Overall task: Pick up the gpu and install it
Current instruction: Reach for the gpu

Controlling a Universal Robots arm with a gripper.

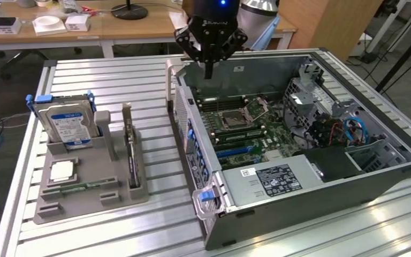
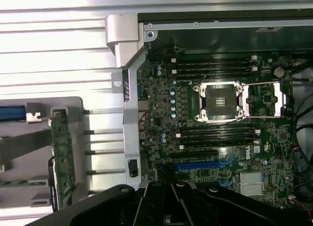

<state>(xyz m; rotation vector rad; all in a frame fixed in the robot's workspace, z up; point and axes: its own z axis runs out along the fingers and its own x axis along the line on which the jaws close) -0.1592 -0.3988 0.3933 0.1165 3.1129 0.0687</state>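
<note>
- Hovers with the gripper (image 1: 207, 69) above the far corner of the open computer case (image 1: 320, 201), over the wall toward the exterior view's left.
- Presses the fingers together, pinching nothing.
- Finds the gpu (image 1: 129, 143) well apart from the gripper, standing on edge in a slot of the grey holder (image 1: 120, 202) outside the case, on the slatted table (image 1: 105, 75).
- Finds the hard drive (image 1: 64, 126) upright in the same holder, beside the gpu toward the exterior view's left.
- Looks down in the wrist view on the motherboard (image 2: 161, 123), its open processor socket (image 2: 218, 102) and a blue slot (image 2: 195, 165).
</note>
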